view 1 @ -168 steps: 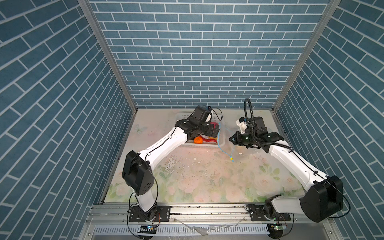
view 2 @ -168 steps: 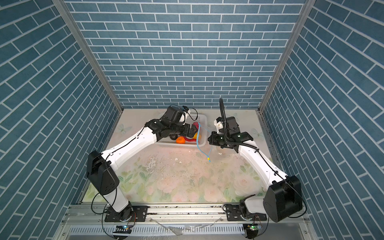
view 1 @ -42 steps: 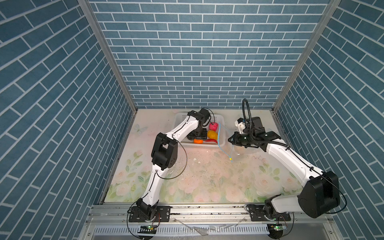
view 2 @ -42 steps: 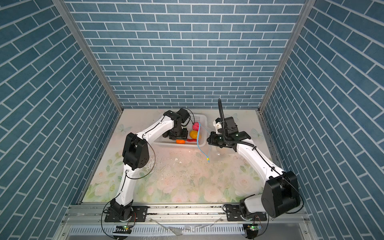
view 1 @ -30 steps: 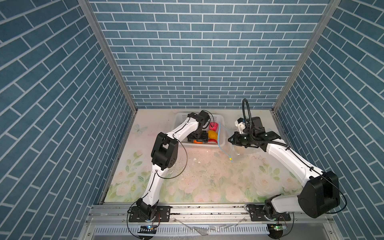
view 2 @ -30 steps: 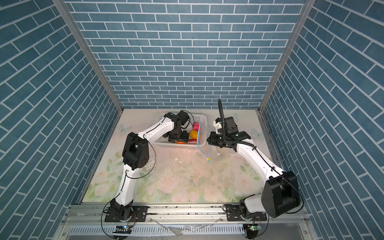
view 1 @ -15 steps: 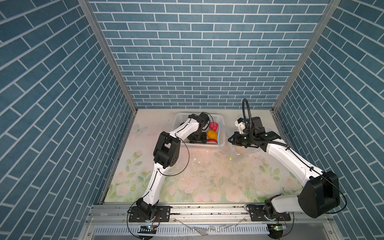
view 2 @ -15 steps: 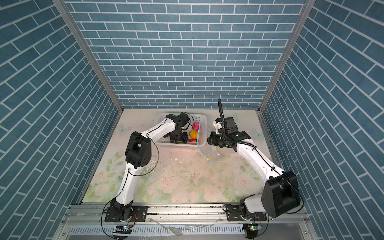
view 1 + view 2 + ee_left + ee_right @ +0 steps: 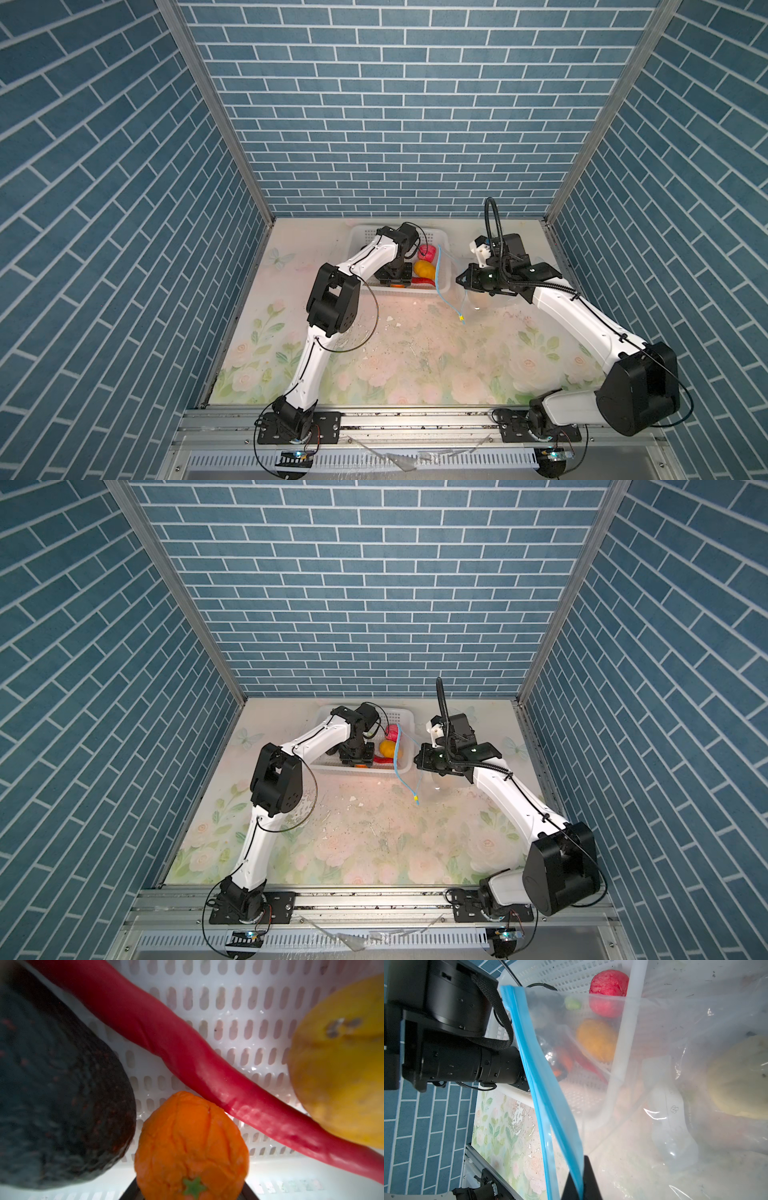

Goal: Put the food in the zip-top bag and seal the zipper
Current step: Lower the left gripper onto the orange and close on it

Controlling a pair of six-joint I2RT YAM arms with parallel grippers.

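top views: high, downward, same scene | left wrist: close inside basket (image 9: 239, 1012) | right wrist: near bag (image 9: 654, 1105)

At least seven food pieces can be counted. At least six lie in the one white basket (image 9: 361, 232) at twelve o'clock on the bench (image 9: 415, 365): one pink piece (image 9: 427, 252), one light green piece, one yellow-orange piece (image 9: 424, 269), one orange piece (image 9: 191, 1142), one red chilli (image 9: 187, 1053) and one black lump (image 9: 58, 1095). One cream piece (image 9: 741, 1076) sits inside the single zip-top bag (image 9: 675, 1105) at two o'clock, which has one zipper (image 9: 546, 1095) and one yellow tab (image 9: 462, 319). There are two arms, the left arm (image 9: 365, 259) and the right arm (image 9: 573, 307).
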